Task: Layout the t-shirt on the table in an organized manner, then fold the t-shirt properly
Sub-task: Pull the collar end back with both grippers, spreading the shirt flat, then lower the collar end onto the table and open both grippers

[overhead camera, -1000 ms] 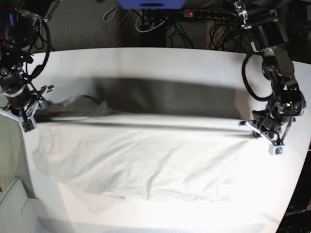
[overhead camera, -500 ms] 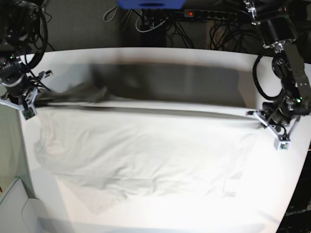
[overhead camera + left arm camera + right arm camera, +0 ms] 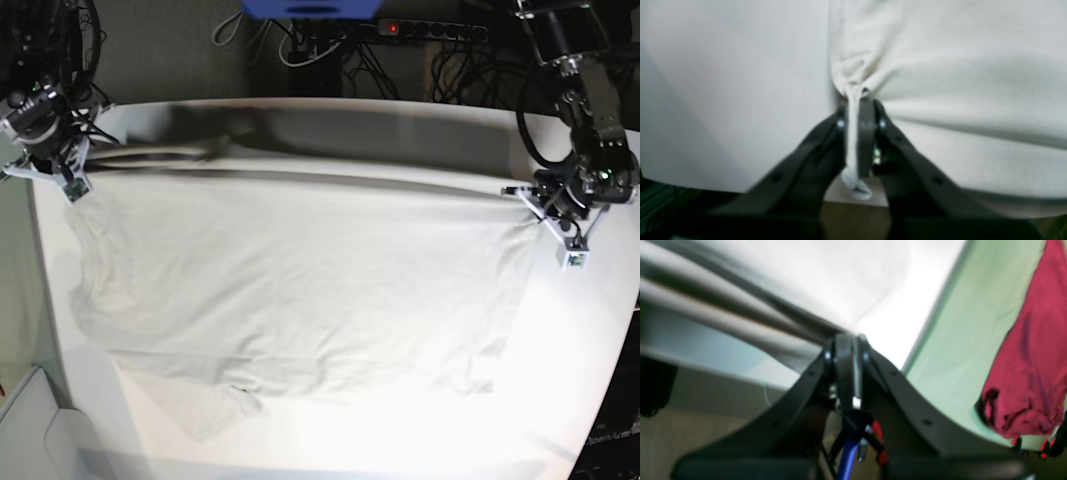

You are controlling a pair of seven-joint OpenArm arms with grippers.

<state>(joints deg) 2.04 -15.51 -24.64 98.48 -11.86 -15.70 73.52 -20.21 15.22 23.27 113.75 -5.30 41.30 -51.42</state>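
Near edge: you've got glare washing out the front of the table [image 3: 330, 450], white and glossy, rounded at the corners
T-shirt: your t-shirt [image 3: 290, 280] lies spread wide across the middle of the table, pale and wrinkled, one loose flap trailing toward the near left corner
Left gripper: on the base view's right, your left gripper [image 3: 858, 113] has its jaws pinched tight on a bunched corner of the cloth, a hem loop poking out behind the fingers [image 3: 867, 133]
Right gripper: on the base view's left, your right gripper [image 3: 848, 350] is clamped narrow on the shirt's other top corner, the fabric pulled taut away from it, blurred
Far edge of cloth: stretched in a straight line between your two grippers, casting a dark shadow band on the tabletop behind it
Room beyond: cables [image 3: 320, 45] and a power strip [image 3: 430, 30] with a red light behind the table
Off to the side: a red cloth [image 3: 1030, 366] hangs over a pale green surface [image 3: 963, 340] in the right wrist view
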